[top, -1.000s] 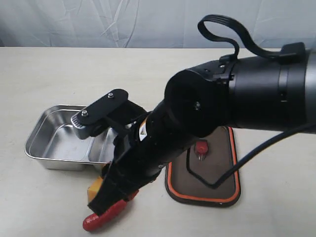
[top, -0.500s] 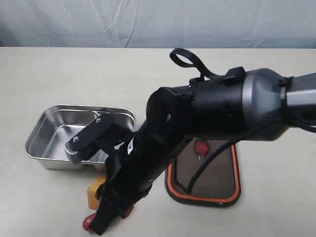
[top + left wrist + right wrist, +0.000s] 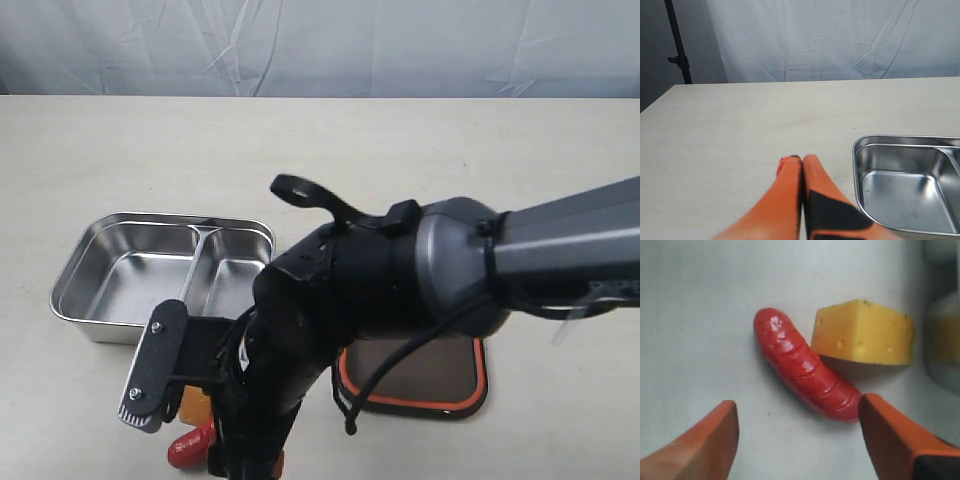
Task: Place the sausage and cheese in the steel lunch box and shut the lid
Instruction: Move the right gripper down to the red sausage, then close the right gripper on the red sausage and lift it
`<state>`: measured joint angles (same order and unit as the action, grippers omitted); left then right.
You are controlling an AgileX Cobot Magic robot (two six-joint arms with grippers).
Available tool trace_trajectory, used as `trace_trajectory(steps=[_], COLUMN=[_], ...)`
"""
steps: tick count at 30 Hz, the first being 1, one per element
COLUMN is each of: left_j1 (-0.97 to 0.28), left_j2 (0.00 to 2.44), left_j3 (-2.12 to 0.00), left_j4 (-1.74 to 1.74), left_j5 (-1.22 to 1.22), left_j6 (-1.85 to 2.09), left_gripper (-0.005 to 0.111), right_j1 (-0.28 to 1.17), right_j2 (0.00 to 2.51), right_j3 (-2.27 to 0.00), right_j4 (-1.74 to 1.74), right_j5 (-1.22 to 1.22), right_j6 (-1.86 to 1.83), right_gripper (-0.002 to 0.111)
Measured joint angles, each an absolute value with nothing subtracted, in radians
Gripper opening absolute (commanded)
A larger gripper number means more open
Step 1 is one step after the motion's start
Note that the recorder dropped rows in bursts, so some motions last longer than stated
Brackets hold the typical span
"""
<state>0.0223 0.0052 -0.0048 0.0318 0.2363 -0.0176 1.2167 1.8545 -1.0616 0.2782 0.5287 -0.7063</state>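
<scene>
The red sausage (image 3: pixel 802 372) lies on the table with the yellow cheese (image 3: pixel 865 332) wedge touching its side. My right gripper (image 3: pixel 799 409) hovers open just above them, and one sausage end sits close beside one orange finger (image 3: pixel 890 440). From the exterior camera, the sausage (image 3: pixel 190 447) and cheese (image 3: pixel 193 402) peek out from under the right arm at the front edge. The steel lunch box (image 3: pixel 75 270) stands empty at the left. The dark lid (image 3: pixel 440 375) lies underside up, mostly hidden by the arm. My left gripper (image 3: pixel 797 159) is shut on nothing, raised well above the table.
The bulky right arm (image 3: pixel 420 280) stretches across the middle of the exterior view and covers the table between box and lid. A white cloth backdrop (image 3: pixel 320 45) hangs behind the table. A black stand pole (image 3: pixel 677 40) rises past the table's far corner.
The right arm has swung down and towards the front edge, uncovering the lunch box. Its jaws have opened wider over the sausage. The left gripper has stayed shut.
</scene>
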Motion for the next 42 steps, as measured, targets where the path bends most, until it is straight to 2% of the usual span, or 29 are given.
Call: trace_trajectory(steps=[18,21,25,29,42], left_j1=[0.022,0.022,0.022,0.022,0.022], left_j2=[0.005,0.005,0.005,0.005,0.005], left_j3=[-0.005,-0.005,-0.005,-0.005,-0.005], left_j4=[0.032,0.032,0.032,0.032,0.032], left_j5=[0.236,0.236,0.236,0.236,0.236], left_j6=[-0.018,-0.018,-0.018,-0.018,-0.018], left_gripper=[0.0,0.0,0.0,0.0,0.0], right_j1=[1.217,1.217,1.217,1.217,1.217], right_j2=[1.949,1.949,1.949,1.949,1.935], right_j3=[-1.062,-1.062,-1.062,-1.066,-1.07], right_j4=[0.24,0.238,0.236,0.234,0.262], right_j5=[0.431,0.431,0.431,0.44,0.511], right_j6=[-0.706,-0.706,-0.706,-0.706,-0.747], right_gripper=[0.066,0.054,0.024,-0.001,-0.001])
